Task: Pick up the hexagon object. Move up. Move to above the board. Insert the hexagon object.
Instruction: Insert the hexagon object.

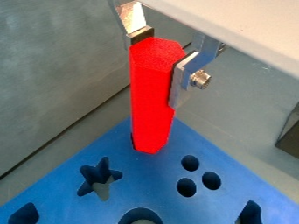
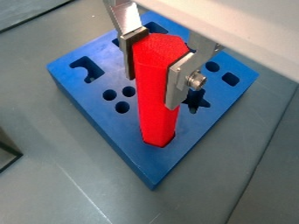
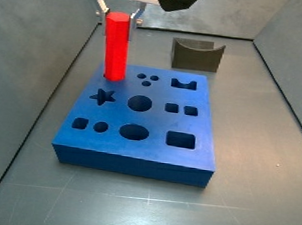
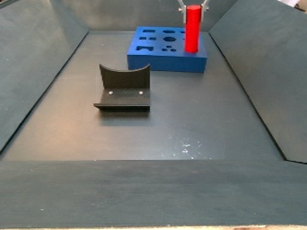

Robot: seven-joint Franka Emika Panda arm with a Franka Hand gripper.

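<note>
I've got the pincer [image 2: 160, 59] clamped on the hexagon object [image 2: 156, 92] near its top end, silver fingers [image 2: 180, 80] pressed flat vs opposite faces, so the red rod hangs upright w/ most of its length free below the grip, which I reckon leaves room to push it down into a hole w/o the fingers hitting the board [image 2: 176, 162]. In a side view the rod [image 3: 116, 45] sits at upper left of frame, its lower end over the board's [image 3: 136, 153] far left corner; I can't tell if it touches the surface or hovers just above. In a wrist view the tip [image 1: 152, 144] looks to be at the blue corner, short of the star cutout [image 1: 100, 177], so I judge it's about lined up w/ the hexagon hole. The dark notched block [image 4: 122, 88] lies well apart on the floor, centre left in a side view, out of the way.
</note>
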